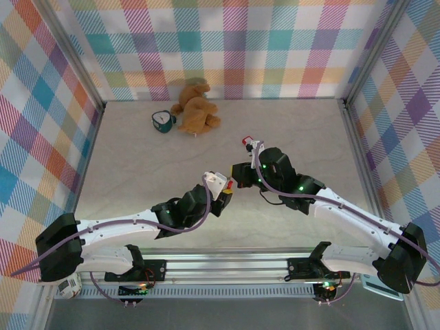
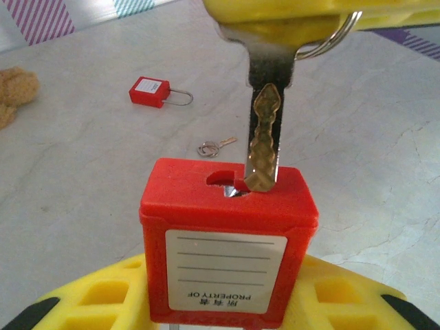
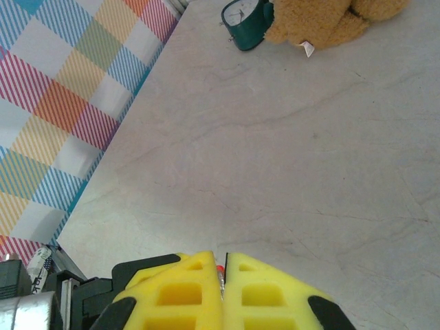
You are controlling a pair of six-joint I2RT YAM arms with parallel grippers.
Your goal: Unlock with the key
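Left tool (image 2: 223,313), nearest the lens, clamps the padlock (image 2: 227,234) by its red body, with the slotted face turned up. Directly above the padlock, the right tool (image 3: 223,285), fingers pressed together, pinches the key (image 2: 265,134) by its head.

Likely step: seating the key before any turn.

Risks, as judged:
- A blade slightly off the line of the slot would catch on its edge and jam or bend.
- A thin key head could pivot between the fingers under a push.
- A hard push could slide the padlock down through the left tool's hold.

The key hangs blade-down from the right tool. Its tip touches the right end of the padlock's slot, and nearly the whole blade is outside. Whether the tip has entered cannot be told.

Beyond the padlock, on the surface (image 2: 371,172), lie a spare key (image 2: 215,145) and a second padlock (image 2: 148,91). A teddy (image 2: 14,93) lies further left of the padlock.
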